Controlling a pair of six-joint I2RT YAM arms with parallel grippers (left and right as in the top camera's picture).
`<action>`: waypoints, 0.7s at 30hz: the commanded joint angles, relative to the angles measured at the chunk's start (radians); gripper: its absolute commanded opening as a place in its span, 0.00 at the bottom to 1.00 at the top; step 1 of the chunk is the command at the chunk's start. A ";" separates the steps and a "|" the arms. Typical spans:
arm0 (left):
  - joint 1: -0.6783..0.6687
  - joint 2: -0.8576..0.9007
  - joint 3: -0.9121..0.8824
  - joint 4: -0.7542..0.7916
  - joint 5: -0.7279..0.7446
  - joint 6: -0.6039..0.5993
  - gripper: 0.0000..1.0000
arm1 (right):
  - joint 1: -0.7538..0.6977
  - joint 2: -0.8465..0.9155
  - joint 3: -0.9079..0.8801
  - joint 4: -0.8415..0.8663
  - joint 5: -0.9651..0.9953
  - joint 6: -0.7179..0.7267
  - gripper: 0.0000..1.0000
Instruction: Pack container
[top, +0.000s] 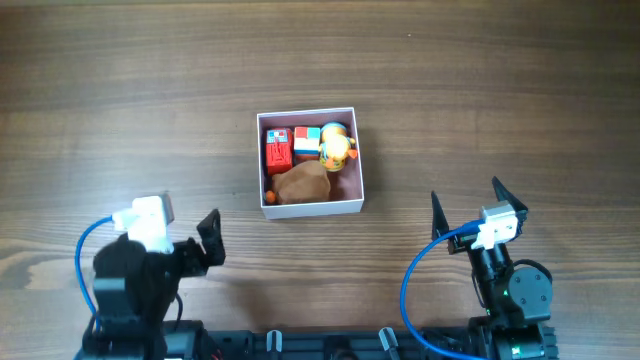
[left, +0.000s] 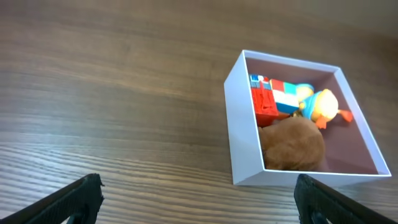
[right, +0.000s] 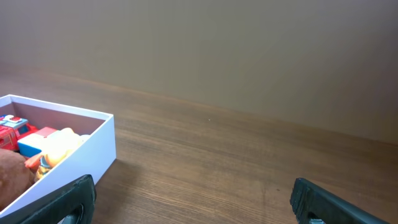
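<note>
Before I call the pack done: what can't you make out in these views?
- Overhead: the red toy and yellow figure in the container are too small to identify. The brown lump hides the floor beneath it.
- Left wrist: the container's near wall hides the lump's base.
- Right wrist: the left edge cuts off the container, and its wall hides most of the contents.
</note>
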 joint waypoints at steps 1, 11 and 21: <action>0.015 -0.172 -0.113 0.005 -0.016 0.016 1.00 | -0.005 -0.005 -0.002 0.006 -0.016 -0.011 1.00; 0.025 -0.348 -0.464 0.621 -0.002 0.023 1.00 | -0.005 -0.005 -0.002 0.006 -0.016 -0.011 1.00; 0.034 -0.348 -0.606 0.832 -0.055 0.022 1.00 | -0.005 -0.005 -0.002 0.006 -0.016 -0.011 1.00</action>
